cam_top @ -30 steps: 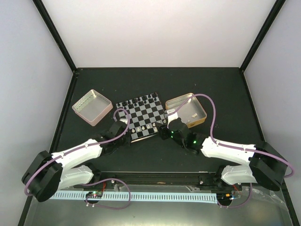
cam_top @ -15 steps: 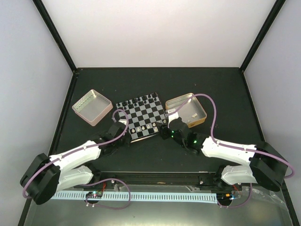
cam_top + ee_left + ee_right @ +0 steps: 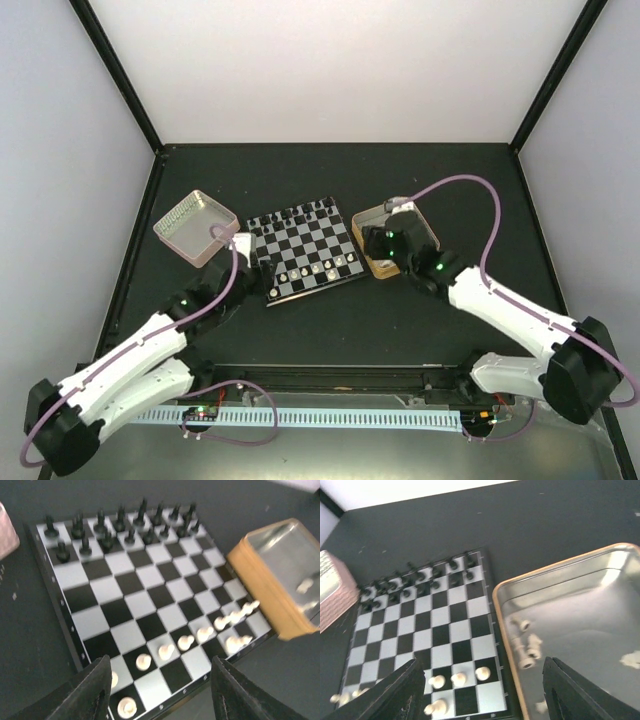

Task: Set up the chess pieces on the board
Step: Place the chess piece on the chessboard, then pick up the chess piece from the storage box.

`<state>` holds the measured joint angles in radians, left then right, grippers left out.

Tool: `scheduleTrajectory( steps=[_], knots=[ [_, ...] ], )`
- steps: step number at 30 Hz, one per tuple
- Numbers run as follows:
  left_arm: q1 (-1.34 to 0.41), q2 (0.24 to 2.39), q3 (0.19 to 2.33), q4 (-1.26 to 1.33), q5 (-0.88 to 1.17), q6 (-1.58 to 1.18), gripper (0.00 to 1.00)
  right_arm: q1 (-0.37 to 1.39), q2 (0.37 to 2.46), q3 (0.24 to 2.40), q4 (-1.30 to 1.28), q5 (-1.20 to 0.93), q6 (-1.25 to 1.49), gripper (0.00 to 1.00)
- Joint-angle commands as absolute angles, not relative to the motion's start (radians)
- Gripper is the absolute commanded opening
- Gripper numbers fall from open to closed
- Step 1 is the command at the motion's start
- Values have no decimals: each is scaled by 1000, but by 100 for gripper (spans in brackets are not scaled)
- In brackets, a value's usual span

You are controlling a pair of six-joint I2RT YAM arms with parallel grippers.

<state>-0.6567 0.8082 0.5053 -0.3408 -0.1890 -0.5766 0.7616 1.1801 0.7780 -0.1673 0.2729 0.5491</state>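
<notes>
Inside gold-rimmed tin, loose white pieces.

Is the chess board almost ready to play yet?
Partly. The black pieces fill two rows on the board. White pieces line one near row; the nearest has few. The left fingers and right fingers are open, empty. More white ones wait in the gold-rimmed tin.
</notes>
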Motion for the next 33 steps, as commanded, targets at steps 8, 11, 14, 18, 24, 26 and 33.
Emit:
scheduleTrajectory(
  steps=[8,11,14,18,24,26,33],
  knots=[
    [-655,642,601,-212,-321,-456,64,453,1488,1102,-721,50,480,63],
    [-652,662,640,-212,-336,-434,66,441,1591,1190,-806,53,436,63],
    [-650,685,664,-209,-358,-404,66,440,1703,1265,-872,47,381,63],
    [-646,714,675,-200,-377,-377,67,437,1807,1338,-950,114,351,64],
    [-638,740,674,-209,-389,-365,67,413,1860,1348,-996,147,358,63],
    [-637,742,673,-211,-394,-363,67,413,1874,1343,-1002,133,348,61],
    [-631,743,661,-210,-393,-371,67,412,1907,1345,-1011,107,328,39]
  ],
)
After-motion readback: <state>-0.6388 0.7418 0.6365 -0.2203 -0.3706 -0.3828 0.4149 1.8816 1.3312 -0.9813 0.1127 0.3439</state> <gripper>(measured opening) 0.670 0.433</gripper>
